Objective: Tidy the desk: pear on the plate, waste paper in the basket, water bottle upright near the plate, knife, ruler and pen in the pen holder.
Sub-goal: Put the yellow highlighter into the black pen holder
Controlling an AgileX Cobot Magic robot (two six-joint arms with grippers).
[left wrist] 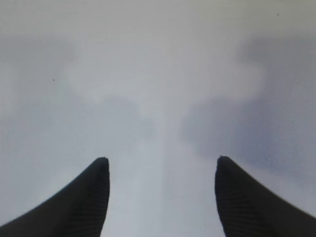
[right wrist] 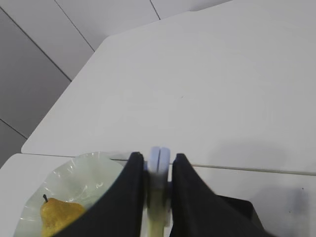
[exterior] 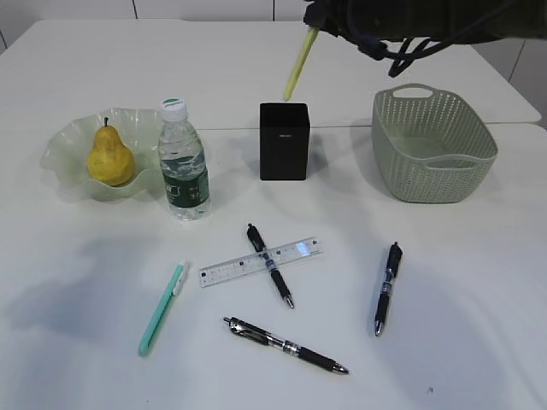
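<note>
My right gripper is shut on a yellow-green utility knife, which hangs tip down just above the black pen holder. In the right wrist view the jaws clamp the knife's pale end, with the holder below. The yellow pear lies on the clear plate, and the water bottle stands upright beside it. A clear ruler, three black pens and a green knife lie on the table. My left gripper is open over bare table. No waste paper shows.
The green-grey basket stands at the back right of the pen holder. One black pen lies across the ruler. The table's far edge and a seam run behind the holder. The left arm is out of the exterior view.
</note>
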